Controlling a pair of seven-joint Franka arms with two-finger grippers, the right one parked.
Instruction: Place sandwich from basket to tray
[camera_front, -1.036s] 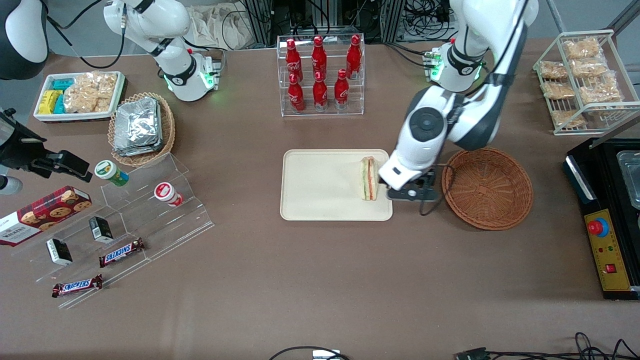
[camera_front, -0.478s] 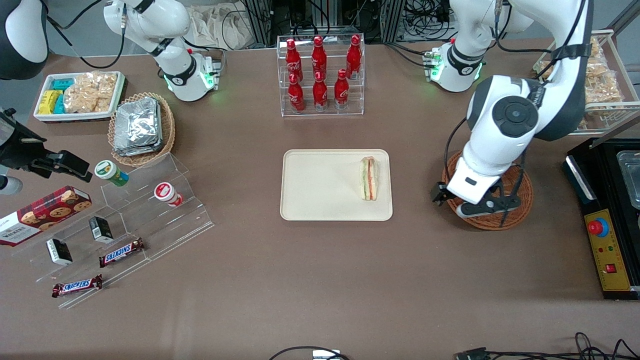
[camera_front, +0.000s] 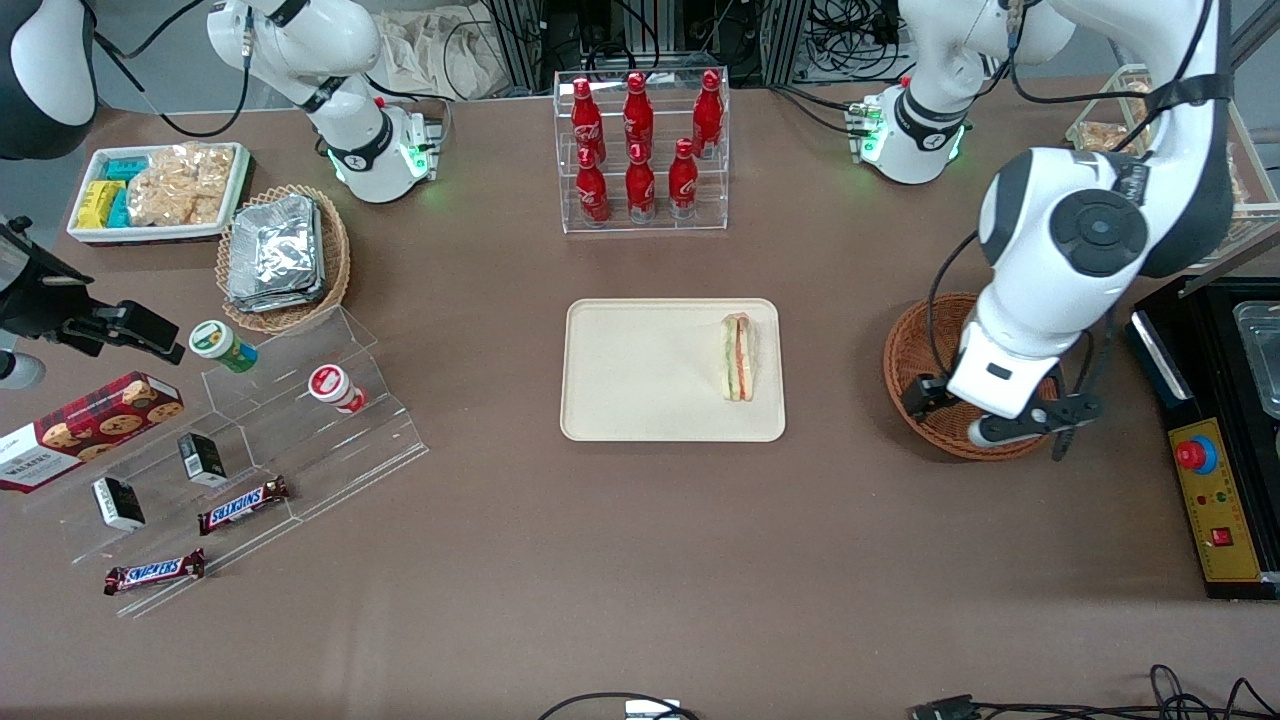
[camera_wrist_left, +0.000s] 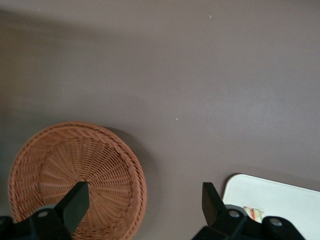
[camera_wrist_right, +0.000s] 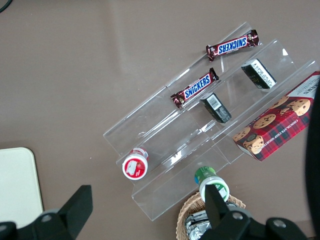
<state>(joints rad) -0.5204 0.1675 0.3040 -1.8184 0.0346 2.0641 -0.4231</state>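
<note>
Setting: brown table (camera_front: 640, 560) under the front camera, with a rack of red bottles (camera_front: 640, 140) at 12 o'clock from the tray and an acrylic snack stand (camera_front: 250, 440) toward the parked arm's end.

Sandwich: the wedge (camera_front: 739, 357) lies on the cream tray (camera_front: 640, 400), close to the rim that faces the basket, at about 3 o'clock from the tray's middle. In the wrist view only a sliver of it (camera_wrist_left: 253, 213) shows on the tray corner (camera_wrist_left: 290, 195).

Basket: the reddish-brown wicker basket (camera_front: 910, 350) sits at 3 o'clock from the tray, well apart from it, and the wrist view shows its bowl (camera_wrist_left: 75, 170) with nothing in it.

Pincer: the left arm's pincer (camera_wrist_left: 142, 202) is spread wide and holds nothing; bare table shows between its two black fingers (camera_wrist_left: 76, 200). From the front its head (camera_front: 1000, 425) hangs above the basket's nearer rim.

Just changed: a second ago the pincer was right beside the sandwich at the tray's edge; half a second ago it had pulled off toward the basket; now it is farther still toward the working arm's end. The sandwich has not shifted on the tray through all three moments.

Meaning for the task: the release looks clean and the wedge stays put, so the placing appears done. What remains seems to be only the arm's retreat.
</note>
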